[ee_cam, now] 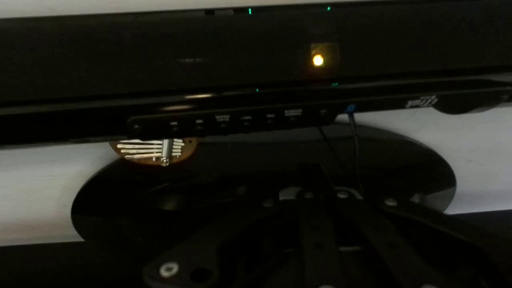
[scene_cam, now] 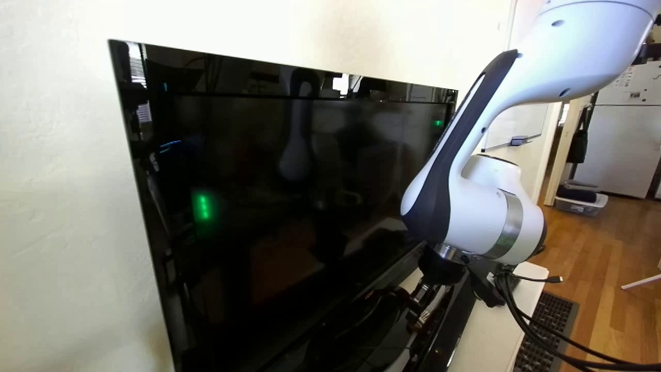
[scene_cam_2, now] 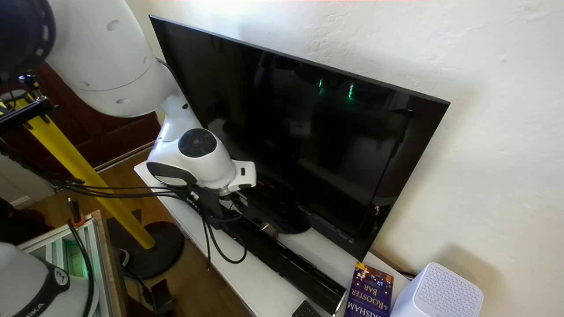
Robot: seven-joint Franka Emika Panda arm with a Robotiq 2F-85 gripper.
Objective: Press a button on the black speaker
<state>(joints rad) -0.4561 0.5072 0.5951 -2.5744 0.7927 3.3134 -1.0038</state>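
The black speaker is a long, low bar on the white stand in front of the TV; it shows in both exterior views [scene_cam: 457,323] [scene_cam_2: 304,274] and across the top of the wrist view [ee_cam: 120,56]. In the wrist view a row of small labelled buttons [ee_cam: 234,121] runs along its edge, and a yellow light [ee_cam: 318,60] glows on its front. My gripper [ee_cam: 314,172] looks shut and empty. Its tips appear over the TV's dark oval base, apart from the buttons in the wrist view. In both exterior views the fingers are dark, and in the second they are mostly hidden by the wrist.
The large TV screen [scene_cam: 310,206] [scene_cam_2: 299,141] stands right behind the speaker. A small metal-tined wooden piece [ee_cam: 154,151] lies beside the speaker. A remote [scene_cam_2: 306,310], a book [scene_cam_2: 370,288] and a white box [scene_cam_2: 445,290] are at the stand's end. Cables [scene_cam_2: 216,237] hang from the wrist.
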